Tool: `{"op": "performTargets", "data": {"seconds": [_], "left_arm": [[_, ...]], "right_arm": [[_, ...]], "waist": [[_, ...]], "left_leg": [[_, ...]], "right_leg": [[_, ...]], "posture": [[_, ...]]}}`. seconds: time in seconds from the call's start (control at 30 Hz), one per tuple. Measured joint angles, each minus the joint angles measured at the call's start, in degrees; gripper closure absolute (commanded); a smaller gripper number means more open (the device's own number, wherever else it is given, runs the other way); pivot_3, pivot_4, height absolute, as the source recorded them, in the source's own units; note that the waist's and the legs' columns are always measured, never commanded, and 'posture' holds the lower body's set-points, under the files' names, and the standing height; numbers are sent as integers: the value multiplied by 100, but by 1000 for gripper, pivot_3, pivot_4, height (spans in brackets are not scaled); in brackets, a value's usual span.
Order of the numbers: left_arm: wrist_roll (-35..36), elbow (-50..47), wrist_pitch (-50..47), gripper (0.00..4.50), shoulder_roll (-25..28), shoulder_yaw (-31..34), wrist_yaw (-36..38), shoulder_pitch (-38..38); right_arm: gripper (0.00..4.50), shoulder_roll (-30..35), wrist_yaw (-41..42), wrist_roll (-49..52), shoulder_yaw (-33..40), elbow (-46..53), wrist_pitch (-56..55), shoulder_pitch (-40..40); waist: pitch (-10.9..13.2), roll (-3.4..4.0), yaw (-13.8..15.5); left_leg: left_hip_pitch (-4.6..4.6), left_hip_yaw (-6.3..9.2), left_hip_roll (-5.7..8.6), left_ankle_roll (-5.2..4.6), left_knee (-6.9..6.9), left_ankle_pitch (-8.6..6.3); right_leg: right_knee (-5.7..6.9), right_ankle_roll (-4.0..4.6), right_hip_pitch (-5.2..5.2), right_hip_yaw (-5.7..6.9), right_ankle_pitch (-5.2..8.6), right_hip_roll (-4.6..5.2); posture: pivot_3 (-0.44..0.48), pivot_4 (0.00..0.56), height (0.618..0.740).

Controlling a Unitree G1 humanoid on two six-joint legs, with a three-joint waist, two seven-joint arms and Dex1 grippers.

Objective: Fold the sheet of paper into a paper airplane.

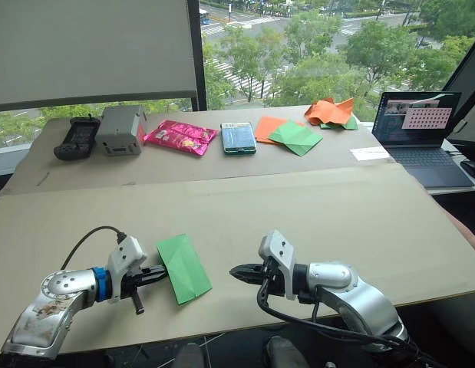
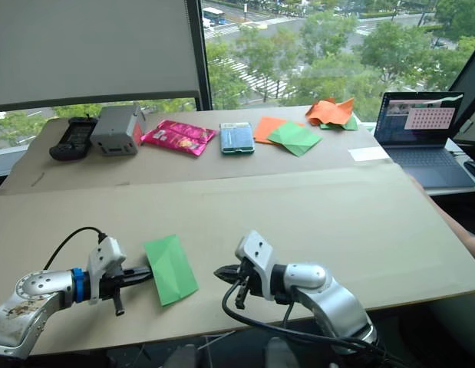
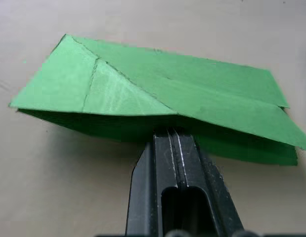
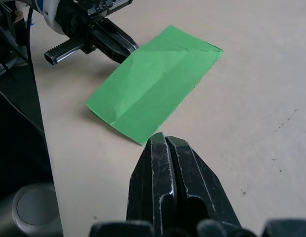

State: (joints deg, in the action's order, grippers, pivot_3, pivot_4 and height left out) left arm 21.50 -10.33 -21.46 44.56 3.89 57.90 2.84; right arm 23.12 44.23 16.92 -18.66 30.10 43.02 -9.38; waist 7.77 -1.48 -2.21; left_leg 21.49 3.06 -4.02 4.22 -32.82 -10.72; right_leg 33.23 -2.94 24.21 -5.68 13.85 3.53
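The sheet of paper (image 1: 183, 268), bright green and folded into a long strip with creased flaps, lies flat near the table's front edge between my two grippers. My left gripper (image 1: 162, 274) is shut, its tips meeting the paper's left edge; in the left wrist view the fingertips (image 3: 167, 132) sit just under the raised upper flap (image 3: 182, 89). My right gripper (image 1: 235, 271) is shut and empty, a short gap to the right of the sheet. In the right wrist view its tips (image 4: 160, 138) stop just short of the paper's corner (image 4: 143, 138).
Along the far table stand a black remote (image 1: 77, 138), a grey box (image 1: 120, 130), a pink packet (image 1: 179, 136), a teal box (image 1: 238, 138), orange and green sheets (image 1: 287, 132) and crumpled orange paper (image 1: 329, 111). A laptop (image 1: 421, 134) sits at the far right.
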Motion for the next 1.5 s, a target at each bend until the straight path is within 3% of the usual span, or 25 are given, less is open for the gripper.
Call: {"op": "performTargets", "data": {"seconds": [0.23,0.37,0.47,0.7,0.87,1.27,1.47,1.5], "left_arm": [[-385,618,244,4500,-584,-796,23,-1263],[-618,1153,333,4500,-1040,-1204,-61,-1648],[-781,1337,509,4500,-1093,-1308,-58,-1726],[-814,1344,639,4500,-1089,-1331,-43,-1677],[-794,1237,642,4500,-887,-1158,-44,-1510],[-629,667,665,4500,-502,-376,-267,-346],[-700,681,812,4500,-554,-382,-479,-247],[-709,680,822,4500,-567,-395,-512,-250]], "right_arm": [[4437,-49,-210,265,260,42,116,-216],[4437,-177,-310,433,365,5,136,-593],[4437,-283,-382,466,368,-148,136,-859],[4437,-710,-756,-85,-330,-1395,46,-1598],[4437,-773,-828,-521,-749,-2311,-131,-1615],[4437,-844,-809,-893,-898,-2591,-393,-1612],[4437,-900,-833,-1023,-895,-2701,-449,-1631],[4184,-920,-838,-1036,-881,-2720,-456,-1631]], "waist": [[-10,16,-2],[-16,2,-31],[-19,-6,-38],[-23,2,-43],[-22,4,-22],[-49,19,-60],[-88,34,-43],[-89,35,-40]], "left_leg": [[12,2,2,-5,-13,3],[23,5,7,-60,-18,37],[0,8,8,-65,-17,37],[-16,19,7,-83,-6,28],[-7,15,8,-85,-17,29],[-35,16,6,-75,-10,23],[-36,16,7,-42,-12,3],[-36,16,7,-41,-12,2]], "right_leg": [[2,-4,-14,-1,-3,-8],[48,-20,-24,-11,-13,-13],[92,-33,-21,-15,-24,-18],[99,-30,-26,-14,-27,-25],[97,-29,-28,-16,-27,-23],[109,-28,-31,-16,-26,-23],[106,-26,-30,-16,-25,-23],[106,-26,-30,-16,-25,-23]], "posture": [[0,150,725],[0,150,725],[0,150,725],[0,150,725],[0,150,725],[0,150,725],[0,150,725],[0,150,725]]}}
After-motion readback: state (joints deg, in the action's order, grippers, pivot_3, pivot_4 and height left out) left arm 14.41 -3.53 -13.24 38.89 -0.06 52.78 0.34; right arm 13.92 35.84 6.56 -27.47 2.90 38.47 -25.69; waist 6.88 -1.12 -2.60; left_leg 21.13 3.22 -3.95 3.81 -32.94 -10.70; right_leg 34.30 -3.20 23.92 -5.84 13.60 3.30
